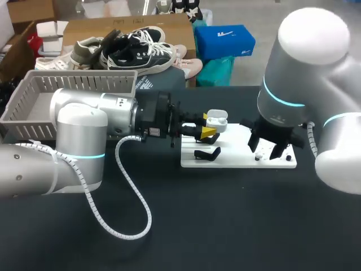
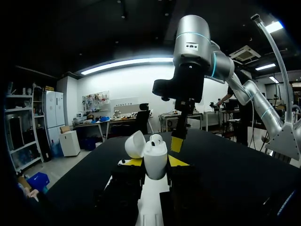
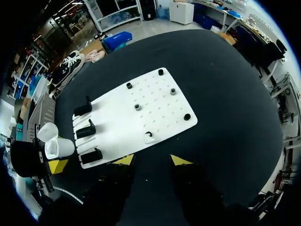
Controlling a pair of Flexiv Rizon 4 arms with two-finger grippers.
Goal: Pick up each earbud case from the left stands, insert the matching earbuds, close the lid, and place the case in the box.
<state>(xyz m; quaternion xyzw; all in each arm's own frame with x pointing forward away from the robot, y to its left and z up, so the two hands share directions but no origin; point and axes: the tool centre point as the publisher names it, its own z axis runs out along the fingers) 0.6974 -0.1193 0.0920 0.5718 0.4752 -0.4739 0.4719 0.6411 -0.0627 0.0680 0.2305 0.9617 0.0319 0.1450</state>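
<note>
- The right gripper (image 3: 153, 161) is partly open and empty, with its yellow tips pointing down at the white board (image 3: 141, 101).
- Just ahead of its fingers, almost on the line between them, a small white piece (image 3: 149, 137) lies on the board. It is judged to be an earbud, though it is too small to be sure.
- For a clean pick, the fingers should be lowered straight down until the piece is centred between them. They should then be closed softly, because so small and smooth a thing is easily squeezed out sideways.
- Farther ahead of the right gripper some black pegs (image 3: 172, 91) stand on the board, and they should not be touched on the way up.
- To the side of the right gripper, past the black stands (image 3: 86, 129), the left gripper (image 2: 156, 163) is closed on the earbud case (image 2: 155, 153), with one finger on each side.
- The case is held upright above the fingers, and its lid (image 2: 134, 144) is open and tipped to one side.
- Whether any socket is already filled cannot be told.
- The earbud should be brought in from above, on the side away from the lid, while the case is held without movement.
- The grey basket (image 1: 84, 83) lies behind the left gripper, well apart, and is needed only after the lid is closed.
</note>
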